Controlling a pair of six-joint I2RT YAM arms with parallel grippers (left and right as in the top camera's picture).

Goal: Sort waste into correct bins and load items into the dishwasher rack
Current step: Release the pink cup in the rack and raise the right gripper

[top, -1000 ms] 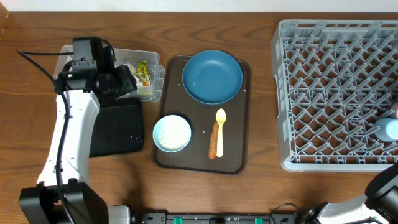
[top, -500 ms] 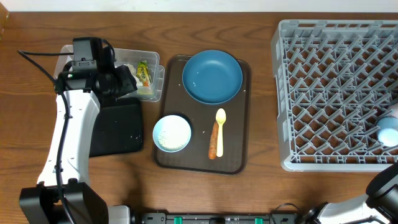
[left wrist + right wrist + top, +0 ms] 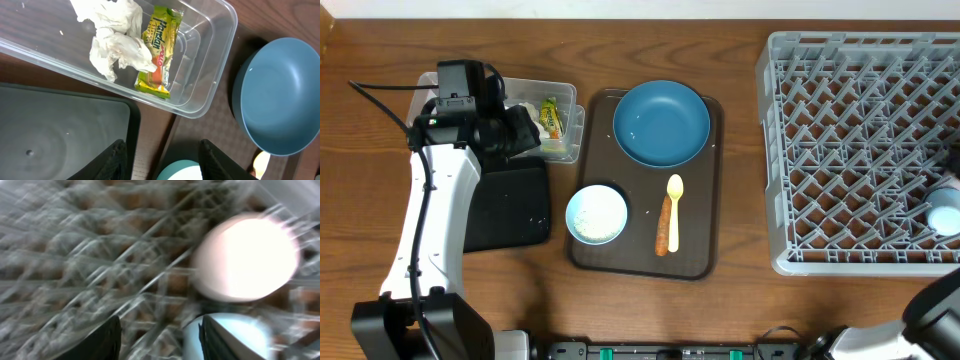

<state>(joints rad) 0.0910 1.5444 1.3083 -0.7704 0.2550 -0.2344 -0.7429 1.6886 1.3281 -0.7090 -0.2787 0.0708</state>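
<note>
Right wrist view is badly blurred; rack (image 3: 95, 250) lattice is smeared; pink cup (image 3: 245, 257) is washed out to a pale disc, can't tell if mouth or base faces the camera; blue cup (image 3: 245, 337) sits just beside it, cut off by the frame bottom & partly behind one finger. Overhead shows the blue cup at the rack's right edge twd the near corner, clipped by the frame.

Right gripper (image 3: 157, 330) has fingers apart, nothing between them; left gripper (image 3: 164, 150) is likewise spread & empty, above the gap between tray and black bin (image 3: 60, 130).

Wrapper (image 3: 161, 47) lies in the tub beside tissues (image 3: 117, 42), long axis across the tub's short side.

Spoon (image 3: 673, 200) is on the tray's (image 3: 695, 230) right half, long axis far-to-near, scoop end twd plate (image 3: 661, 123); carrot (image 3: 665, 230) lies alongside its handle, approx parallel; bowl (image 3: 597, 214) is at the tray's near-left corner.
</note>
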